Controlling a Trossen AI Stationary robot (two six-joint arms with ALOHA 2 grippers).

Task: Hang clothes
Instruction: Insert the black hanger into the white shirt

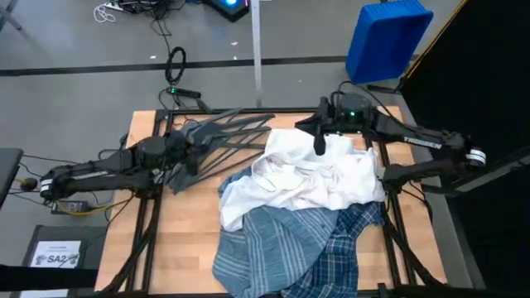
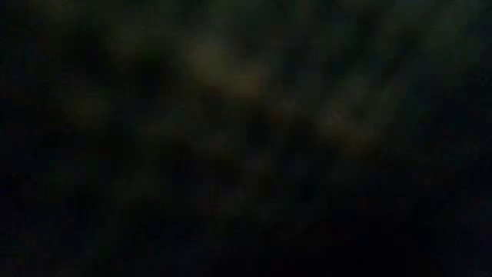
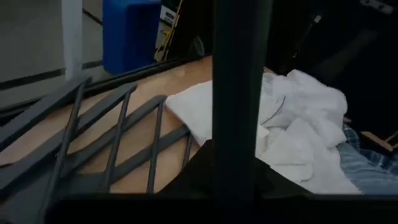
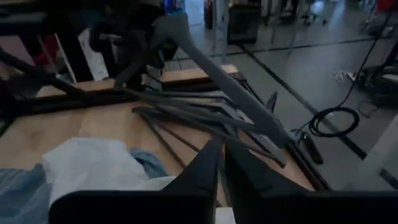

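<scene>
The clothes lie heaped on the table's right half: a white shirt on top, with a light blue striped shirt and a darker plaid shirt under its near side. Several dark grey hangers fan out across the far left. My left gripper is at the fan's near-left end, shut on one hanger. My right gripper hovers over the white shirt's far edge, its fingers together and holding nothing. The low view is dark. My left gripper holds a hanger at the fan's near-left end, coming level from the table's left. A dark bar stands upright right in front of the wrist camera and hides the fingers. In the right wrist view the held end is raised and the hanger's long arm slopes down onto the others.
Bare wood lies at the near left of the table. A blue bin stands on the floor beyond the far right corner, and cables lie on the floor beyond the far edge. A thin upright pole rises behind the table.
</scene>
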